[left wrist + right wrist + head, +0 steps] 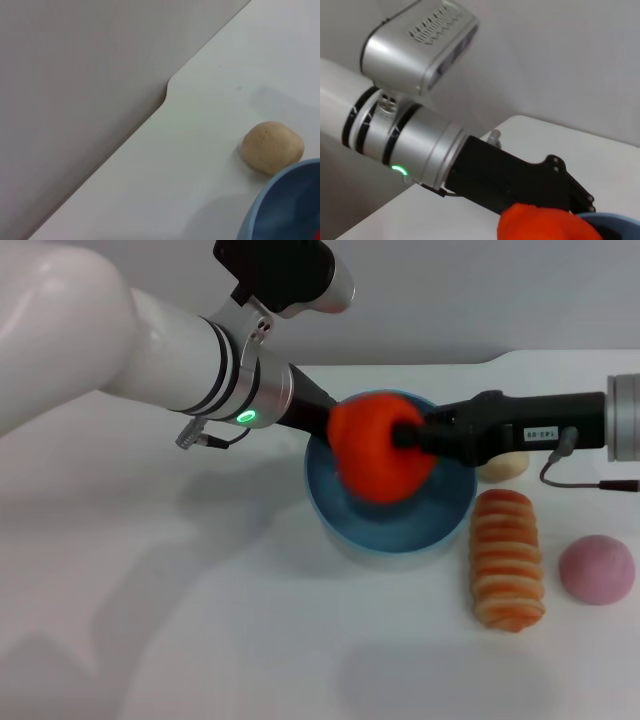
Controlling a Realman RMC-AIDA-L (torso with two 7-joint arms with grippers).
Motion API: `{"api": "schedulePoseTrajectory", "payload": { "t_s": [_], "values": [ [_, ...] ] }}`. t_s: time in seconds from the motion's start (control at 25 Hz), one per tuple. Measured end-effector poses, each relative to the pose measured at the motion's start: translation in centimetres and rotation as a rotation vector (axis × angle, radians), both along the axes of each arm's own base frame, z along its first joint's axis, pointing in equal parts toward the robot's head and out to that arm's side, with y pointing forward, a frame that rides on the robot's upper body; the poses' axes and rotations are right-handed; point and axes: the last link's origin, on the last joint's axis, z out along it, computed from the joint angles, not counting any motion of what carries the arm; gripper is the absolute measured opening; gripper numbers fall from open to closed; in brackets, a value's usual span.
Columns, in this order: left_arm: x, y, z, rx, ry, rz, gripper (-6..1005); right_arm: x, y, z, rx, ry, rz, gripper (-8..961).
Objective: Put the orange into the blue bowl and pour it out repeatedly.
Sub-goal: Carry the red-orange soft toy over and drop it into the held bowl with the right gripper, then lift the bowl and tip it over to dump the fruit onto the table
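So I've got the orange (378, 458) pinched in my right gripper (408, 435), fingers clamped on its side, hanging right above the blue bowl (392, 530); straight down is all it needs. My left gripper (322, 420) is at the bowl's far rim, fingers hidden, can't tell.

Red-orange orange (378, 458), light-blue bowl (345, 510), orange-striped loaf (506, 558), pink ball (596, 569)

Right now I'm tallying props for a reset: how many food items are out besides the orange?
3. The striped bread loaf lies right of the blue bowl, the pink ball right of the loaf, and a tan bun just right of the bowl. The arms may hide more.
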Motion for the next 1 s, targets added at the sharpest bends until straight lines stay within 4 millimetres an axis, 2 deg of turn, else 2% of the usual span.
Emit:
{"api": "schedulePoseTrajectory", "payload": {
  "t_s": [0.16,0.4,0.52,0.84,1.0],
  "values": [
    [-0.1,0.1,0.1,0.005,-0.003,0.006,-1,0.2,-0.1,-0.2,-0.005,-0.002,-0.008,86],
    [-0.5,0.0,0.0,0.005,0.004,0.012,-1,0.8,-0.4,0.7,0.022,-0.001,-0.015,272],
    [-0.7,0.3,0.1,0.016,0.000,0.016,-2,1.3,-0.7,1.5,0.053,0.005,-0.022,446],
    [-1.3,0.7,0.3,0.035,-0.002,0.027,-2,2.4,-1.1,4.4,0.150,0.083,-0.048,484],
    [-1.3,1.2,0.4,0.068,0.005,0.006,-2,4.0,-1.4,6.3,0.285,0.120,-0.041,502]
  ]
}}
